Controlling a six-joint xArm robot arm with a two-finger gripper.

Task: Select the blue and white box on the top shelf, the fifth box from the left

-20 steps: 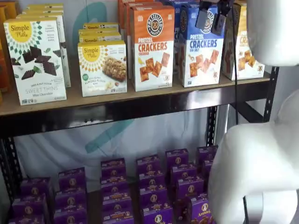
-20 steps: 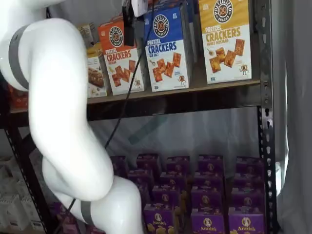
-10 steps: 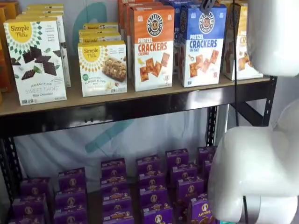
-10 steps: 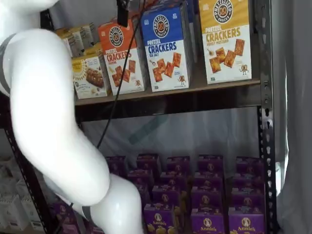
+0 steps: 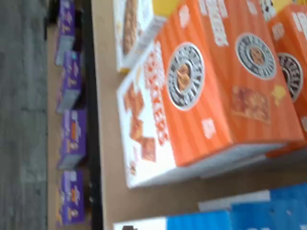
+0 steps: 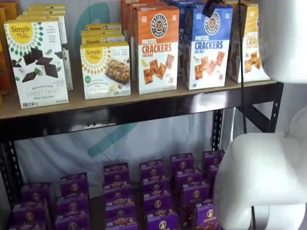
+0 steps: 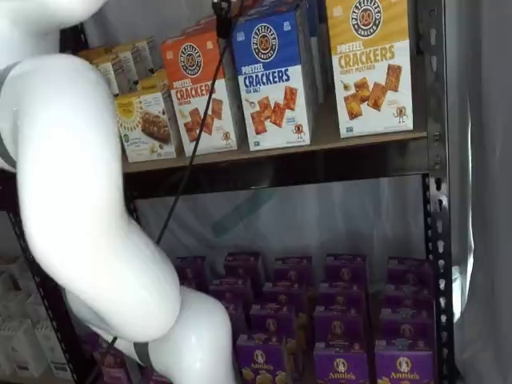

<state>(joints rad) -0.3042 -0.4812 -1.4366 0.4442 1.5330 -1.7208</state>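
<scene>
The blue and white box stands upright on the top shelf, between an orange-topped and a yellow-topped cracker box. It also shows in a shelf view, and a blue strip of it shows in the wrist view. Only the black tip of my gripper shows at the view's top edge, in front of the box's top. In a shelf view the gripper hangs beside the box's upper left corner, with a cable beside it. No gap or grip can be made out.
The orange cheddar box fills the wrist view. The yellow-topped box stands to the right. Simple Mills boxes stand at the left. Purple boxes fill the lower shelf. My white arm blocks the left side.
My gripper has risen from in front of the blue box's top until only its tip shows at the top edge. The arm has shifted. The boxes have not moved.
</scene>
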